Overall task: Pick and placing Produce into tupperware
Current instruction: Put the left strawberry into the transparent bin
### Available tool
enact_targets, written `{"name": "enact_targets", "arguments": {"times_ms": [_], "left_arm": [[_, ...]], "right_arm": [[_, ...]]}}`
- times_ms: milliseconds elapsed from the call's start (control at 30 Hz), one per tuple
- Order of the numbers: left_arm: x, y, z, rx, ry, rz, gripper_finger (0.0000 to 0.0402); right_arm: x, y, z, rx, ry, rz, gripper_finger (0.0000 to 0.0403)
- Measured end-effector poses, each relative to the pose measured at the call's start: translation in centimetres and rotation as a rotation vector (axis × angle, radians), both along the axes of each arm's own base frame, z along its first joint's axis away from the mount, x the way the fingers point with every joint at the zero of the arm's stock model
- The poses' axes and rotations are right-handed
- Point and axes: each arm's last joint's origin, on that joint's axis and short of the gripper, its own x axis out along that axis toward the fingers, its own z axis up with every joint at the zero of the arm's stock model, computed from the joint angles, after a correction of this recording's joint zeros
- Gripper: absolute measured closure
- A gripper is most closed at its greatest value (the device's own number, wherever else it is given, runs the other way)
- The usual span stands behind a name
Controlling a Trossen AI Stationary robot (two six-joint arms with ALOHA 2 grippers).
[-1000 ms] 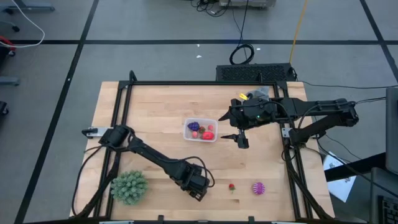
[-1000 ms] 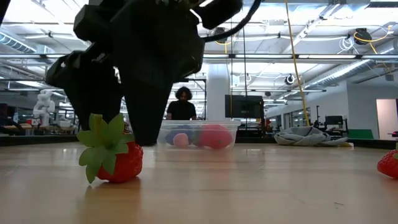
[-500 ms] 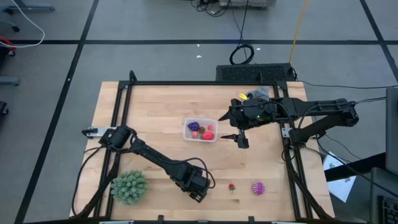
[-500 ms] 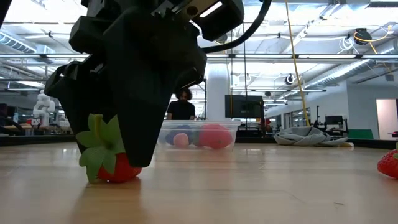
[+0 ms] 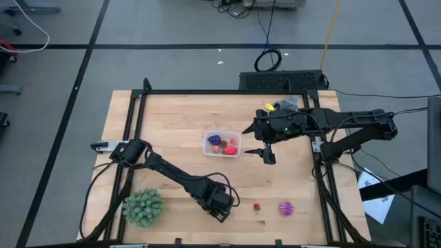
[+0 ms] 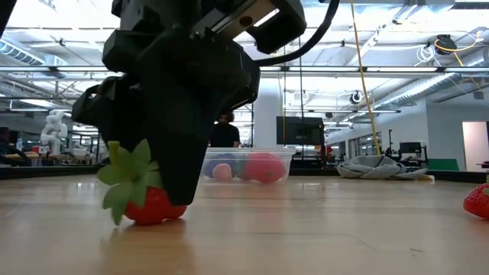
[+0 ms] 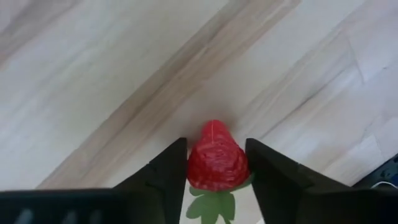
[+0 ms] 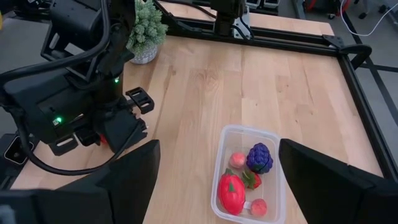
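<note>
A red toy strawberry (image 7: pixel 216 158) with green leaves (image 6: pixel 130 179) lies on the wooden table near its front edge. My left gripper (image 5: pixel 220 207) stands over the strawberry and is shut on it. The tupperware (image 5: pixel 222 144), a clear tub, sits mid-table and holds purple grapes (image 8: pixel 259 157) and red and pink fruits. A second small strawberry (image 5: pixel 257 206) and a magenta spiky ball (image 5: pixel 286 208) lie on the table, right of the left gripper. My right gripper (image 5: pixel 267 155) hangs open above the table, just right of the tub. My left gripper pinches the strawberry's two sides (image 7: pixel 194 167) between its two fingers (image 7: pixel 166 171), at the wide end near the leaves. The fingers come from above, pointing steeply down. The strawberry lies on its side with its underside (image 6: pixel 153 218) on the table.
A green potted plant (image 5: pixel 143 207) stands at the near left corner. A black frame (image 5: pixel 207 92) borders the table. A grey cloth (image 6: pixel 380 166) lies at the far right.
My left gripper's fingers have closed in on the strawberry from both sides and taken hold of it. The strawberry has stayed on the table, nudged slightly sideways. The right arm has kept still.
</note>
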Motion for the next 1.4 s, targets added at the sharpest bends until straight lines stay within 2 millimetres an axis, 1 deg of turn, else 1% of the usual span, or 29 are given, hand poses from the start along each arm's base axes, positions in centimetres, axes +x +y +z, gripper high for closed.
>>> {"name": "enact_targets", "arguments": {"times_ms": [100,167,400,633,733,900,1067,1233,1400], "left_arm": [[0.1,0.0,0.0,-0.002,-0.010,-0.005,0.0268],[0.1,0.0,0.0,-0.004,-0.009,-0.005,0.0273],[0.1,0.1,0.0,-0.004,-0.010,-0.008,0.0259],[0.5,0.8,0.1,-0.016,-0.012,-0.023,0.0257],[0.3,1.3,0.7,-0.013,-0.005,-0.026,0.0257],[-0.7,2.7,3.5,0.046,-0.005,-0.002,0.0257],[-2.3,4.8,7.9,0.150,-0.056,0.050,0.0257],[-4.1,8.2,12.1,0.241,-0.096,0.111,0.0256],[-5.3,12.7,15.6,0.305,-0.191,0.148,0.0256]], "right_arm": [[0.0,0.0,0.0,0.000,0.000,0.000,0.0083],[0.0,0.0,0.0,0.000,0.000,0.000,0.0083],[0.0,0.0,0.0,0.000,0.000,0.000,0.0083],[0.0,0.0,0.0,0.000,0.000,0.000,0.0083],[0.0,0.0,0.0,0.000,0.000,0.000,0.0083],[0.0,0.0,0.0,0.000,-0.001,0.000,0.0083],[0.0,0.0,0.0,0.000,0.000,0.000,0.0083],[0.0,0.0,0.0,0.009,0.000,-0.006,0.0083],[0.1,0.0,0.1,0.019,-0.013,-0.012,0.0083]]}}
